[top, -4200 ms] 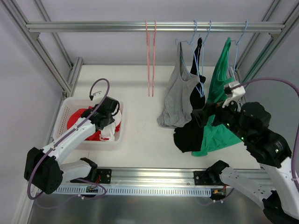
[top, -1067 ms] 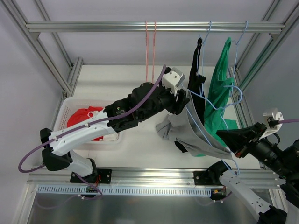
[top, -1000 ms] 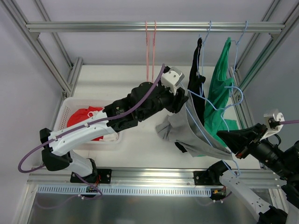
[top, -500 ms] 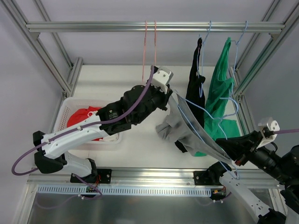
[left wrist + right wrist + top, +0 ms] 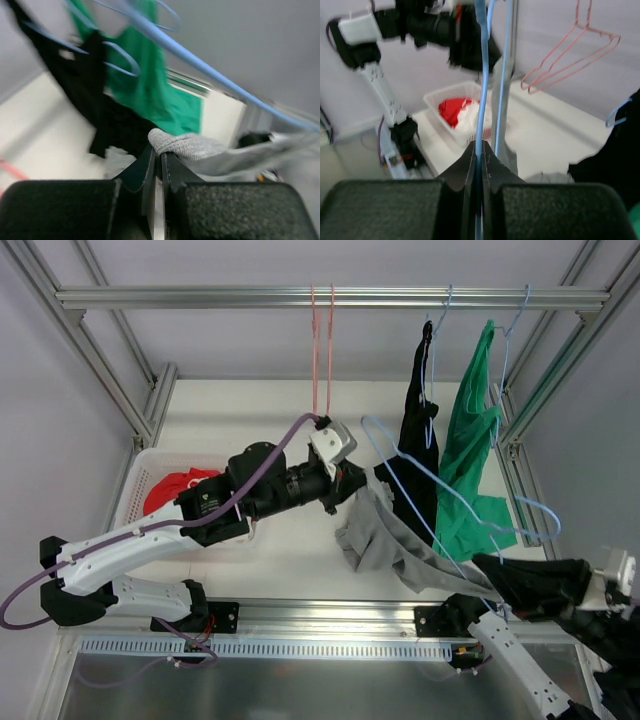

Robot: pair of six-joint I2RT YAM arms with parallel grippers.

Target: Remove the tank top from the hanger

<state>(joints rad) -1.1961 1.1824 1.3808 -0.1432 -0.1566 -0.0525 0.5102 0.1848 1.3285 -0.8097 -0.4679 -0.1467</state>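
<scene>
Both grippers are clamped, the left gripper (image 5: 159,156) on the grey tank top (image 5: 185,145), the right gripper (image 5: 479,150) on the blue hanger (image 5: 481,90); the white basket (image 5: 127,502) holds red and white clothes (image 5: 168,490).

1. Top view looks down from high at the near edge over the whole surface (image 5: 250,410).
2. Left wrist view faces the green shirt (image 5: 150,85) closely.
3. Right wrist view faces the basket (image 5: 451,91); both appear roughly level.
</scene>
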